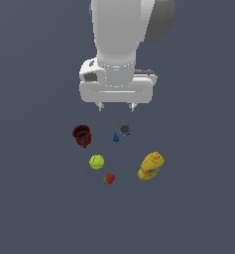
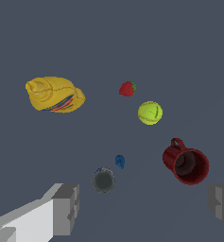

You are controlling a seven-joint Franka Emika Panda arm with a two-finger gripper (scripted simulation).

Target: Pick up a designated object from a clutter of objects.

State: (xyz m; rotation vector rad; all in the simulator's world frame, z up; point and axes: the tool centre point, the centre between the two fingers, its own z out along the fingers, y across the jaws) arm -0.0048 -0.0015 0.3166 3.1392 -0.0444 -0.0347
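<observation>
The designated object (image 1: 125, 129) is a small dark grey round piece with a bumpy rim and a trace of blue; the wrist view shows it (image 2: 104, 180) lying on the grey floor close to one finger. My gripper (image 1: 116, 106) hangs open above the clutter, its two short fingertips spread wide, and the grey piece lies a little below it and toward the exterior view's right. In the wrist view the gripper (image 2: 144, 203) has nothing between its fingers (image 2: 66, 208).
A tiny blue piece (image 1: 116, 137) lies right beside the grey one. A dark red cup (image 1: 82, 135) stands at the exterior view's left, with a yellow-green ball (image 1: 96, 161) and a red strawberry-like piece (image 1: 109, 178) nearer. A yellow bottle (image 1: 150, 166) lies at the right.
</observation>
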